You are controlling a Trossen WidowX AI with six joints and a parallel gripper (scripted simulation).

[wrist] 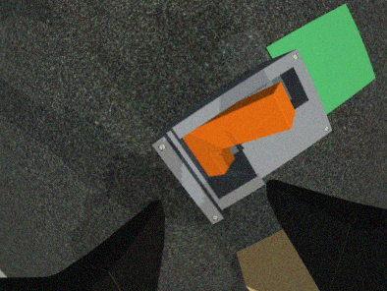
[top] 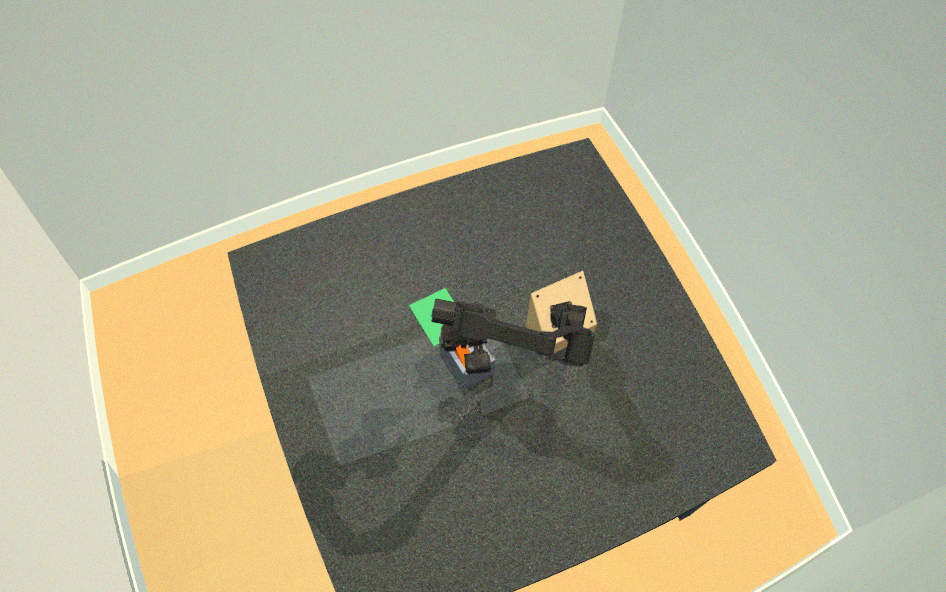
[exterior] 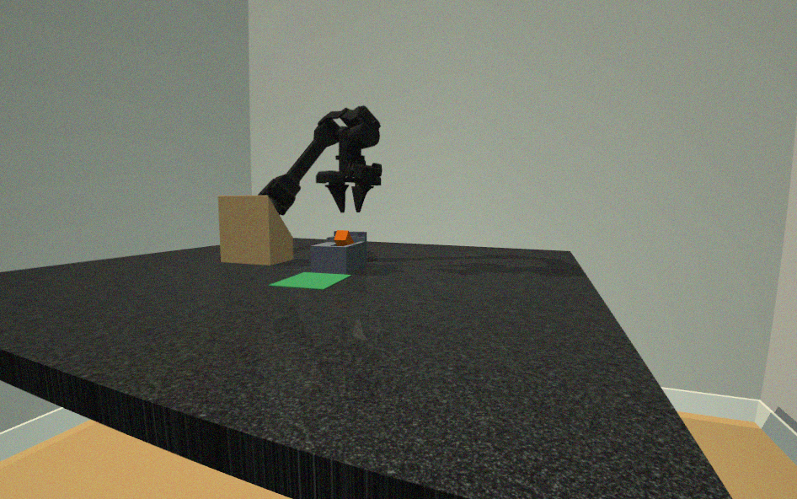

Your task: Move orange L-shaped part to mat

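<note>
Exterior view: the gripper, jaws apart and empty, hangs straight above the part's tipped-up end.

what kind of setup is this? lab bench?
Looks like a bare test cell: one arm on a tan pedestal, a dark speckled table, plain grey walls, only a tray and green mat.

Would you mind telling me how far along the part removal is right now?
Done: the orange part sits tipped in the grey tray, one end raised above the rim. In hand: the open, empty pincer hangs above it. Left: pinching the raised end, lifting out, and laying it flat on the green mat.
</note>
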